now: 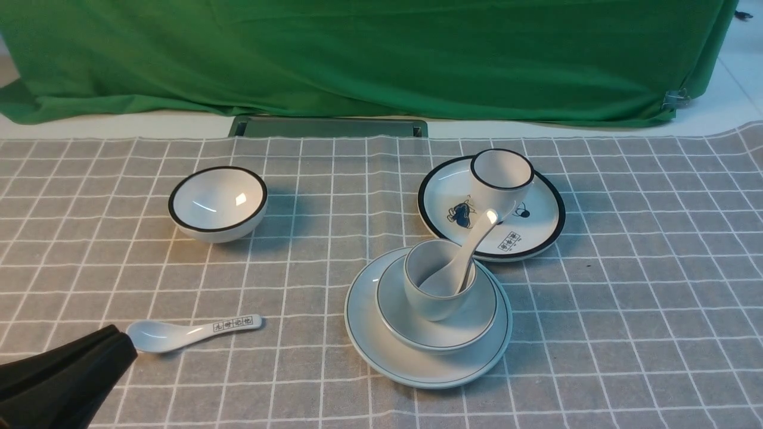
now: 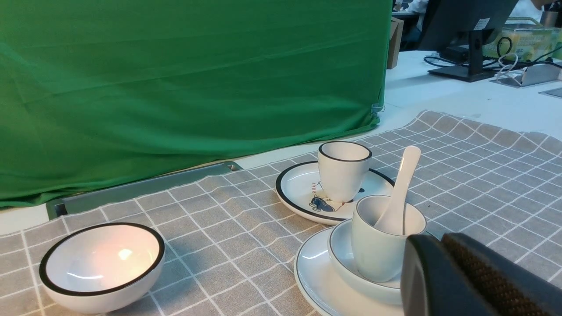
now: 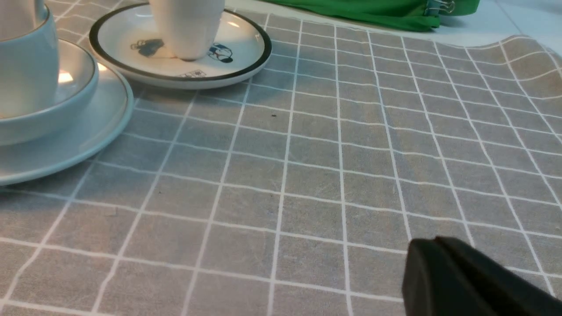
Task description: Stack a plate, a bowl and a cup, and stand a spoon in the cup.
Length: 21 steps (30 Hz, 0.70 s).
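Observation:
The pale plate lies front centre on the checked cloth. The shallow bowl sits on it, and the pale cup stands in the bowl. The plain white spoon leans in the cup, handle up and to the right. The stack also shows in the left wrist view, with plate, bowl, cup and spoon. My left gripper is shut and empty at the front left. My right gripper is shut and empty over bare cloth, right of the stack; it is out of the front view.
A black-rimmed plate with a blue drawing carries a black-rimmed cup just behind the stack. A black-rimmed bowl stands back left. A spoon with printed characters lies by my left gripper. Green cloth hangs behind.

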Available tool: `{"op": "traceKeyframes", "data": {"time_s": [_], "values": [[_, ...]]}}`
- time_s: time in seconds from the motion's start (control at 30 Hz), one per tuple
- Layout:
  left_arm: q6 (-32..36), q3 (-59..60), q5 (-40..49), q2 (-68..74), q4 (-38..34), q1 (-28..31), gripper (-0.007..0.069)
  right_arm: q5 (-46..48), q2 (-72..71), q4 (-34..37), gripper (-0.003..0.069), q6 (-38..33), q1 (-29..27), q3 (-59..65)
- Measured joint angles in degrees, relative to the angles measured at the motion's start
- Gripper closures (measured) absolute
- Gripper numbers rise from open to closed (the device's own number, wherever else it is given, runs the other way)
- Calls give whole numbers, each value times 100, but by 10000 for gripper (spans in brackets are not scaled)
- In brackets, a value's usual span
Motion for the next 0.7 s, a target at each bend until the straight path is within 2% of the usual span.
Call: {"op": "traceKeyframes", "data": {"time_s": [0.7], "values": [[9, 0, 0, 0, 0, 0, 610, 0, 0, 0, 621, 0, 0, 0]]}}
